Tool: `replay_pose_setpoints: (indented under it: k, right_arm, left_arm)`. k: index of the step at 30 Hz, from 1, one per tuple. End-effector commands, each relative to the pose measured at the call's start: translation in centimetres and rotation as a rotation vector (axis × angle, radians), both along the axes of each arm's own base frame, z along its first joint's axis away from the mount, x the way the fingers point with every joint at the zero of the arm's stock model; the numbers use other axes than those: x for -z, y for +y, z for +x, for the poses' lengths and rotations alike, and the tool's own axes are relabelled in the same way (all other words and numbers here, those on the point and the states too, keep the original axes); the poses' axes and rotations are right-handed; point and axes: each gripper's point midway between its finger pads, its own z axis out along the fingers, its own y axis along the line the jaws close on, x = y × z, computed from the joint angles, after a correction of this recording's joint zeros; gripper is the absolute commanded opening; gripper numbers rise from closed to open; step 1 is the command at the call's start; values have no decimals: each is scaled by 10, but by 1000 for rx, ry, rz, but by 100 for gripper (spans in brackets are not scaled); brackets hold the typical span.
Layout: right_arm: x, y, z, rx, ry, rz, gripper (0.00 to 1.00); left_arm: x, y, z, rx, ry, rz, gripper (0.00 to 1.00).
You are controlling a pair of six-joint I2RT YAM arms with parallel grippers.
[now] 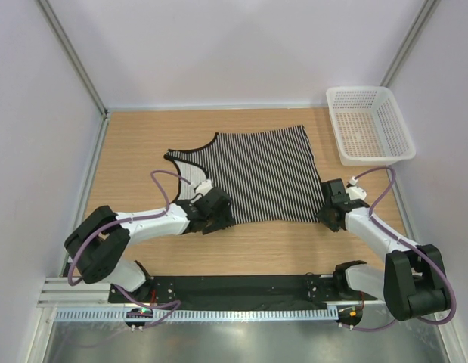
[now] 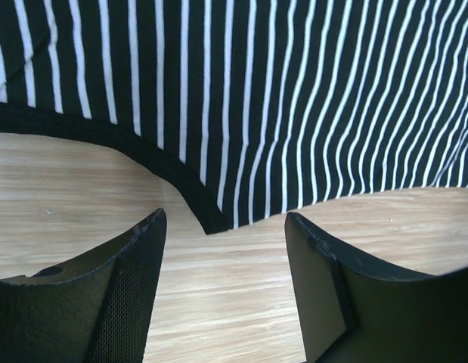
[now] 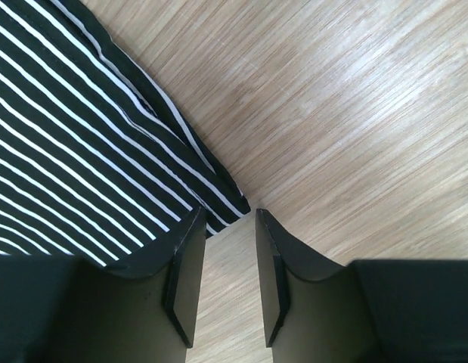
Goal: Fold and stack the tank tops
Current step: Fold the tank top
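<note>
One striped tank top (image 1: 260,170) lies spread flat in the middle of the table, with its black-trimmed neck to the left and its hem to the right. My left gripper (image 1: 217,214) sits low at its near-left edge. In the left wrist view the gripper (image 2: 224,219) is open and empty over bare wood, just short of the tank top (image 2: 294,98) and the corner of its black trim (image 2: 207,219). My right gripper (image 1: 330,214) sits at the near-right hem corner. In the right wrist view the gripper (image 3: 227,215) is open with a narrow gap and empty. The tank top's (image 3: 67,151) corner lies right at its fingertips.
A white plastic mesh basket (image 1: 385,97) stands empty at the back right corner. White walls close in the table on the left, back and right. Both arms' purple cables loop above the near part of the wood table (image 1: 143,144).
</note>
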Motion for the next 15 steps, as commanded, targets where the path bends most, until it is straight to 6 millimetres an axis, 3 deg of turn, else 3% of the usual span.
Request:
replay_pose_setpoints:
  k: [1,5,7,15]
  right_arm:
    - [-4,-10,4,52,-38,-34,37]
    - [-7,-17,7,74,-58,-71,7]
    - [-7,-18,9,76,-64,-77,1]
    - [-9,-17,10,71,-83,-71,1]
  left_arm:
    - [-10,-6,17,-22,-49,-19,65]
    - [-8,-8,10,-16,-23,-40,63]
    - [-6,-7,8,-20,-20,-43,61]
    - [-7,-12,4,-12,-21,-59,50]
